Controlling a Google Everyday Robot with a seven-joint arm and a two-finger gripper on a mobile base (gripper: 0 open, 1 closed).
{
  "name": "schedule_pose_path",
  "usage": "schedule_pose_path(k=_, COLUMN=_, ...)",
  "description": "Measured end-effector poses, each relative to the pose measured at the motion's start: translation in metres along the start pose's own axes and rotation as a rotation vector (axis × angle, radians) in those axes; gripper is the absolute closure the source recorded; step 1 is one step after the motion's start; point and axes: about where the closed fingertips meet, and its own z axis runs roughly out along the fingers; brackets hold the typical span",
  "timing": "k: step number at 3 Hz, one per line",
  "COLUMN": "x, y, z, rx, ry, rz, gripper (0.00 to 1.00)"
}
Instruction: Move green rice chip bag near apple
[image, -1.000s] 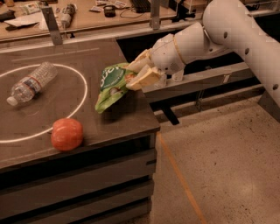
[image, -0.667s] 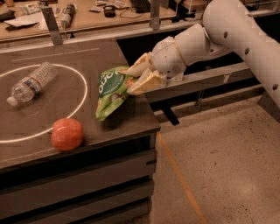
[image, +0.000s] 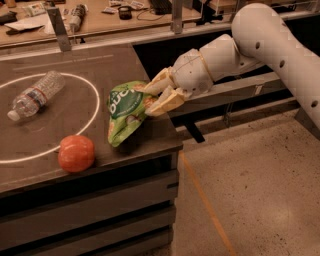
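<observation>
The green rice chip bag (image: 125, 111) is a light-green pouch with a dark green round logo. It hangs tilted at the dark table's right front corner, its lower end touching the top. My gripper (image: 154, 97) is shut on the bag's right edge, its cream fingers (image: 164, 103) pinching it from the right. The white arm reaches in from the upper right. The apple (image: 76, 153), round and orange-red, sits on the table near the front edge, a short way left of and below the bag.
A clear plastic water bottle (image: 35, 95) lies on its side inside a white painted circle (image: 92, 117) on the dark table (image: 150, 145). A cluttered workbench (image: 95, 20) stands behind. The speckled floor (image: 250, 190) lies right of the table's edge.
The bag has turned in my gripper, so its logo face shows more, and its lower end has swung slightly toward the apple. The apple and bottle have not moved.
</observation>
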Motion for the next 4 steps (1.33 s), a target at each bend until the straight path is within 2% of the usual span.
schedule_pose_path(k=1, x=0.0007, y=0.0075, z=0.0033, rx=-0.024, ry=-0.020, rz=-0.012, gripper=1.00)
schedule_pose_path(k=2, x=-0.0001, y=0.0073, z=0.0054, rx=-0.026, ry=-0.021, rz=-0.013, gripper=0.83)
schedule_pose_path(k=3, x=-0.0011, y=0.0075, z=0.0084, rx=-0.032, ry=-0.024, rz=-0.015, gripper=0.51)
schedule_pose_path(k=4, x=-0.0017, y=0.0076, z=0.0101, rx=-0.035, ry=-0.025, rz=-0.015, gripper=0.30)
